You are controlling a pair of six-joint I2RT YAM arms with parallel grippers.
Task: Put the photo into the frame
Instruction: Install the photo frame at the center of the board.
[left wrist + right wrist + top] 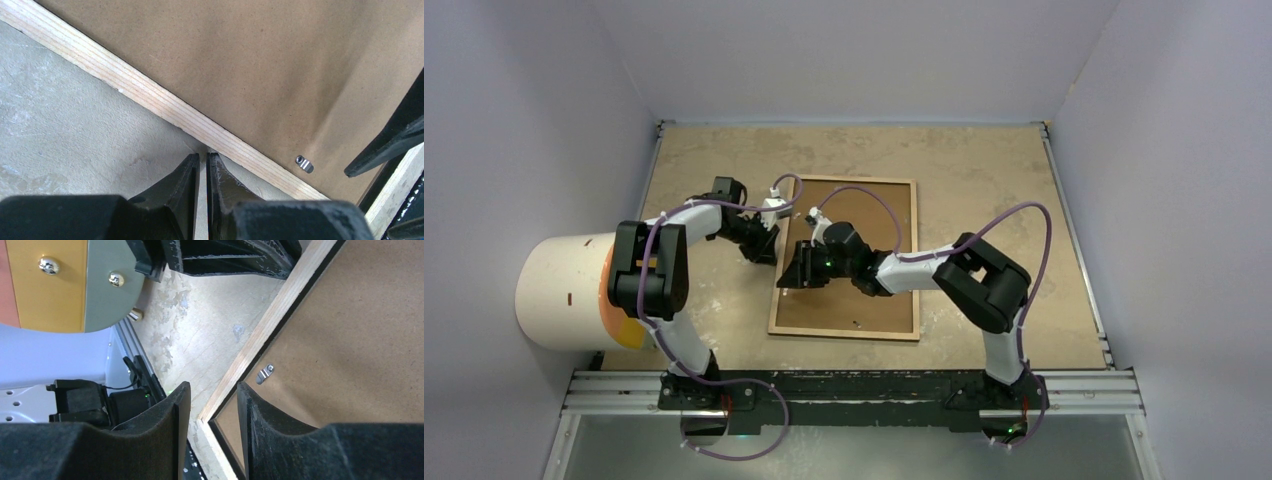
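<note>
The frame [844, 332] lies face down on the table, its light wood rail [150, 100] around a brown backing board [879, 290]. The photo is out of view. My left gripper [203, 156] sits low on the table just outside the frame's left rail, tips almost at the wood. Only a thin slit shows between its jaws, with nothing in it. My right gripper [212, 387] stands open astride the same rail [260, 335] close to the near left corner. One finger is over the table, the other over the board [350, 340]. In the top view both grippers [769, 250] [792, 272] are side by side.
Small metal turn clips [303, 163] [265, 373] sit on the backing board near the rail. A white cylinder with an orange and grey end [564, 290] stands at the table's left. The metal base rail [854, 390] runs along the near edge. Walls enclose the table.
</note>
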